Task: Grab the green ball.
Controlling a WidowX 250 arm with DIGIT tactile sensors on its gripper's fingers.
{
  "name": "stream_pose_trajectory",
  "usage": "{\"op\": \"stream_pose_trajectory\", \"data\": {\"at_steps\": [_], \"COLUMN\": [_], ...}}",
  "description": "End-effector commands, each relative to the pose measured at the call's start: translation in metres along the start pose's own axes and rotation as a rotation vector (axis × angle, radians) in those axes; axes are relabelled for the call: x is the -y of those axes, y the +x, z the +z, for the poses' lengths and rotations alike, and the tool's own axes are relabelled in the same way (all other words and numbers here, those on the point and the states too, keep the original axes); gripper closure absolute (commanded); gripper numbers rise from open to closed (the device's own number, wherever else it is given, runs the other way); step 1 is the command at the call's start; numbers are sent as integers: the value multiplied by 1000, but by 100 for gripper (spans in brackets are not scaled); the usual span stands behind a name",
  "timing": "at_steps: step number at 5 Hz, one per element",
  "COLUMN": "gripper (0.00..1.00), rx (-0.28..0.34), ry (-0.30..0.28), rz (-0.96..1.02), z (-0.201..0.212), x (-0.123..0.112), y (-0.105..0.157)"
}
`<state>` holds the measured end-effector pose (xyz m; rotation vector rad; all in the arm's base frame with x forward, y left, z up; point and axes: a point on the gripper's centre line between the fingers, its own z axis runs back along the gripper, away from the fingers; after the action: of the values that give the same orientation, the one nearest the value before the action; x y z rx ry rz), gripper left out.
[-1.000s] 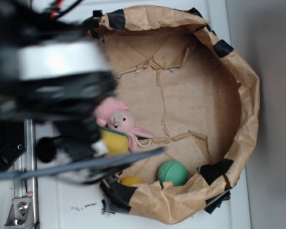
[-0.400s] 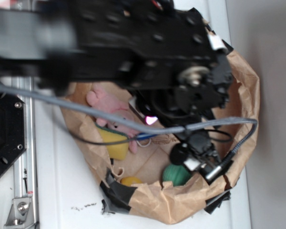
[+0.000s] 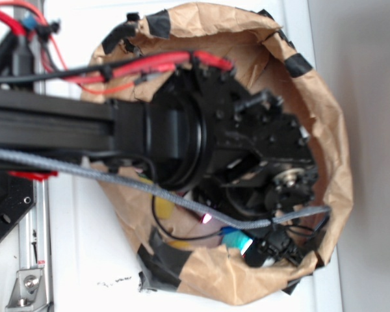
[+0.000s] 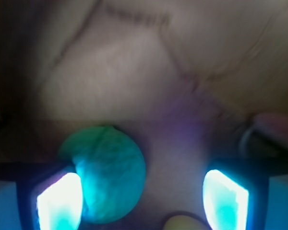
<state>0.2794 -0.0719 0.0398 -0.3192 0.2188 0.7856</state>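
The black robot arm (image 3: 182, 136) now spreads across the crumpled brown paper-lined bowl (image 3: 331, 130), hiding the plush seen earlier. In the exterior view only a sliver of the one mint-green round ball (image 3: 234, 241) peeks out at 6 o'clock. The wrist view shows that ball (image 4: 105, 173) at 7 o'clock, against the left of two glowing fingers (image 4: 60, 201). The gripper (image 4: 143, 200) is spread wide, pinching nothing. A yellow ball's edge (image 4: 185, 224) is cut off below.

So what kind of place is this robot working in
Probably a lab test bench, not a home: a taped brown paper bin sits on a white tabletop beside a metal rail, holding toys like the green ball under the gripper.
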Motion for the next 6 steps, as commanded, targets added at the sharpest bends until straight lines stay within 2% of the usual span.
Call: {"op": "stream_pose_trajectory", "data": {"at_steps": [1, 2, 3, 4, 5, 6], "gripper": [100, 100, 100, 100, 100, 100], "rx": [-60, -45, 93, 248, 407, 517], "ry": [20, -92, -211, -228, -164, -82], "rz": [-113, -144, -234, -301, -365, -420], "z": [-33, -16, 17, 56, 96, 130], "x": [3, -3, -10, -17, -26, -36], "y": [-47, -38, -22, -12, -7, 1]}}
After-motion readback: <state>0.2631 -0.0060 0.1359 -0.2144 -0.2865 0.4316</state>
